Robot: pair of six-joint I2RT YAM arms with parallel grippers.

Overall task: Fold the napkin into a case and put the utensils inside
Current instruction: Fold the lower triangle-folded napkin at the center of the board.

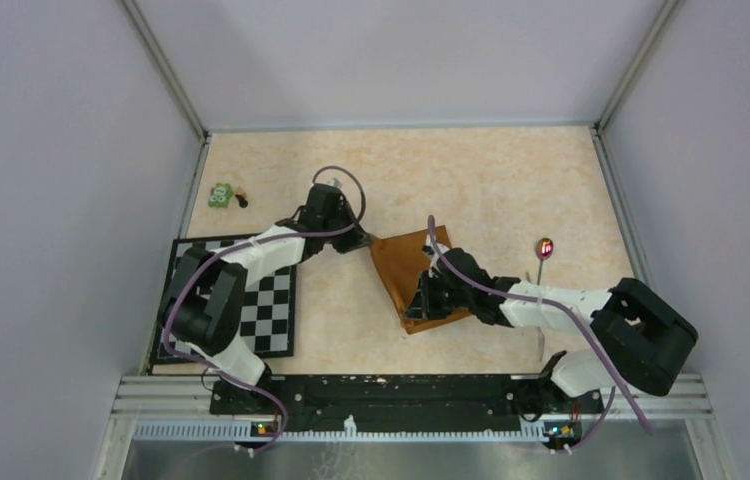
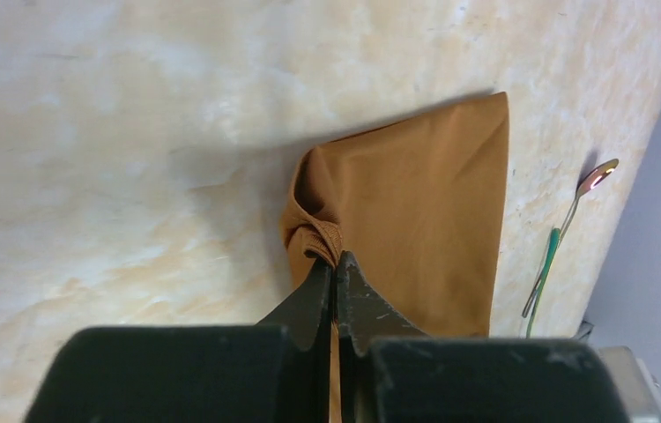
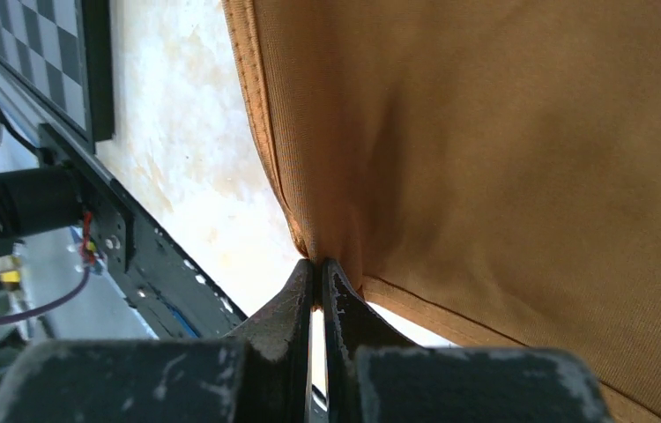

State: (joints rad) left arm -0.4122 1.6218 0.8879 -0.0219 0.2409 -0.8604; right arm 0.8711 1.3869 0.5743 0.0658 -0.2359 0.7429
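Pale, marbled tabletop (image 1: 471, 170) fills the floor of a cell with plain grey walls on three sides, and both arms reach in from the rail at the near edge.

The napkin (image 1: 406, 270) lies near the middle of the tabletop, between the two arms, as a rust-orange, roughly four-sided shape that looks folded over on itself. The left pincer (image 1: 364, 238) meets it at its far-left corner. From the left wrist camera the jaws are pressed together on a bunched bit of hemmed cloth, which puckers into a small fold just ahead of the fingertips (image 2: 314, 295). The rest of the cloth spreads smooth and flat beyond.

The right pincer (image 1: 423, 300) is at the napkin's near edge. Its wrist camera shows the jaws narrowed to a thin slit, clamping the cloth where two stitched edges run together. From that grip the fabric rises taut and fills most of the view.

The utensils (image 1: 543, 262) lie on the bare tabletop to the right of the napkin, apart from it, with thin dark handles and one shiny iridescent head pointing toward the far wall. How many pieces there are I cannot tell.

A black-and-white checkered mat (image 1: 271, 310) sits at the near left, partly under the left arm. A small green toy (image 1: 220, 195) rests near the far-left wall, well apart from the napkin.
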